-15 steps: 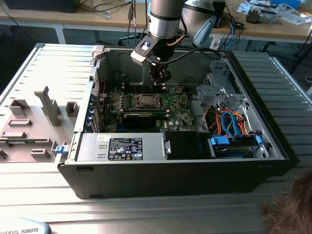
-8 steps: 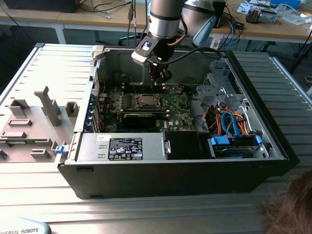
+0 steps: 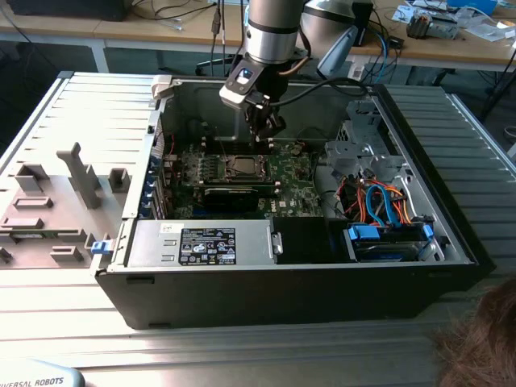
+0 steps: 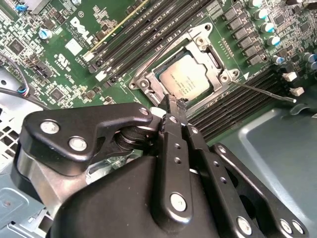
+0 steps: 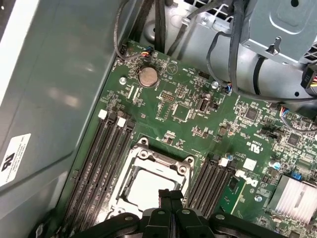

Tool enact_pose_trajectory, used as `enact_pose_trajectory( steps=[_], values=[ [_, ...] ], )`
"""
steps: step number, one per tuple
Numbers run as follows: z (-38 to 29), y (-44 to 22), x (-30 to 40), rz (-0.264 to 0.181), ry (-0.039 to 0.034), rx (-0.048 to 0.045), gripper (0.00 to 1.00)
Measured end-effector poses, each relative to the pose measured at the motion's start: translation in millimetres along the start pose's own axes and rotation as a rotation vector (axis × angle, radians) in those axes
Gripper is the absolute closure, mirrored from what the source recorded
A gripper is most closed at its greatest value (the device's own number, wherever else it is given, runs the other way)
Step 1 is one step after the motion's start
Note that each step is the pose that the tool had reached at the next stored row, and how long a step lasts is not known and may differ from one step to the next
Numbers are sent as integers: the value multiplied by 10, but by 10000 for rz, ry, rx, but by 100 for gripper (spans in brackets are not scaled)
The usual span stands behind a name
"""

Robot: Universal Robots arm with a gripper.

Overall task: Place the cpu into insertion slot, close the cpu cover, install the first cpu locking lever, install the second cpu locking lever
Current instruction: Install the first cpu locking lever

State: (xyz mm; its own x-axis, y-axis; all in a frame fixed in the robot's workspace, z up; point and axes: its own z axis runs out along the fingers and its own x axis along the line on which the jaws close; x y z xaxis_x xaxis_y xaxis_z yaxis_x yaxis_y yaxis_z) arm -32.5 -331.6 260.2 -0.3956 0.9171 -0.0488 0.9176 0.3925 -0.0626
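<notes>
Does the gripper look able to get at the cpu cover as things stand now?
Probably yes. The gripper hangs close over one edge of the cpu cover, and nothing lies between them. The memory slots on both sides sit low and should not hinder it.

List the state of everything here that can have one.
cpu, seated in the socket.
cpu cover, down flat around the cpu.
locking lever, swung out over the memory slots, unlatched.
pincer, shut, empty, tips just above the cpu cover's edge.
computer case, open.
</notes>
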Motion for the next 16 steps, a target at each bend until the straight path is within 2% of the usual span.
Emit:
enact_pose_trajectory(
  steps=[10, 16],
  values=[
    [0, 0, 0, -677, -98, -10, 89],
    [0, 0, 0, -921, -118, -20, 89]
  ],
)
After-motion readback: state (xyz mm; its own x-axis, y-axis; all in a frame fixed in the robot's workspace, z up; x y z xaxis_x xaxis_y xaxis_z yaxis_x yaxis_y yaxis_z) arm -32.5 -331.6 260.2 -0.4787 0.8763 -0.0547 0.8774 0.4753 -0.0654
